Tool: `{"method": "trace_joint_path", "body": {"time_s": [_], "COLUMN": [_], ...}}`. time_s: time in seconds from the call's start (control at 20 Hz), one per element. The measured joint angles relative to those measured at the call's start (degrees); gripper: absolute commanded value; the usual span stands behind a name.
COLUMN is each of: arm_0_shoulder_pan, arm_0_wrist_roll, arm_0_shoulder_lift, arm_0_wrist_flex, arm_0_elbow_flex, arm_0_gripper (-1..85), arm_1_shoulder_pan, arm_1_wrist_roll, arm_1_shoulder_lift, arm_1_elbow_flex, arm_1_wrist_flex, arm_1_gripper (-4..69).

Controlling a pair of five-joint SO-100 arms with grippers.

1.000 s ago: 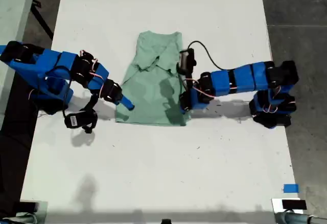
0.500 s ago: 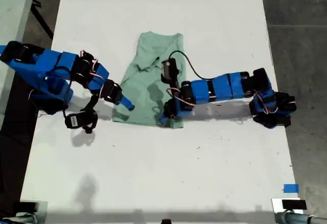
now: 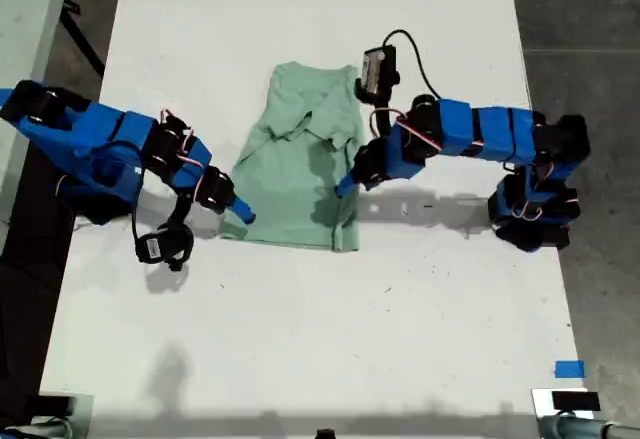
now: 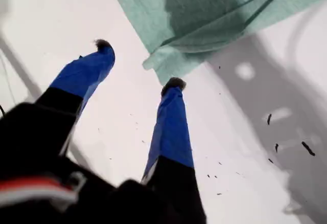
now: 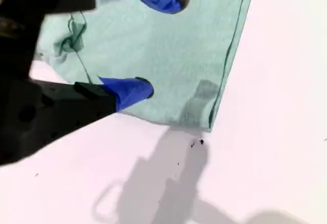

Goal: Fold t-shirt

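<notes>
Mint-green cloth: one t-shirt [image 3: 296,164], two open pincers.

The mint-green t-shirt [image 3: 297,157] lies partly folded and rumpled, seemingly flat, mid-table.

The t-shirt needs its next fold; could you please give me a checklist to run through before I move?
1. My first gripper is open and empty: ok.
2. My second gripper is open and empty: ok.
3. The t-shirt lies well inside the table edges: ok.
4. Shirt corner is between my first gripper's jaws: not ok, it sits just beyond one fingertip.
5. Cloth is smooth: not ok, it is rumpled near the top in the exterior view.
6. My second gripper is clear of the cloth: ok.
</notes>
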Motion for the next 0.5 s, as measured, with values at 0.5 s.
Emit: {"method": "trace_joint_path", "body": {"time_s": [0.5], "arm_0_shoulder_pan": [-2.4], "arm_0_wrist_roll": [-5.6], "arm_0_shoulder_lift": [-8.7], "arm_0_wrist_flex": [-15.6], "arm_0_elbow_flex": [15.0], "arm_0_gripper": [27.6], "arm_1_shoulder_pan": [0.3], "arm_1_wrist_roll": [0.3], "arm_1_shoulder_lift": [5.7], "arm_1_elbow_flex": [8.9], "arm_1_wrist_flex": [-3.3], "arm_1_gripper": [20.4]}}
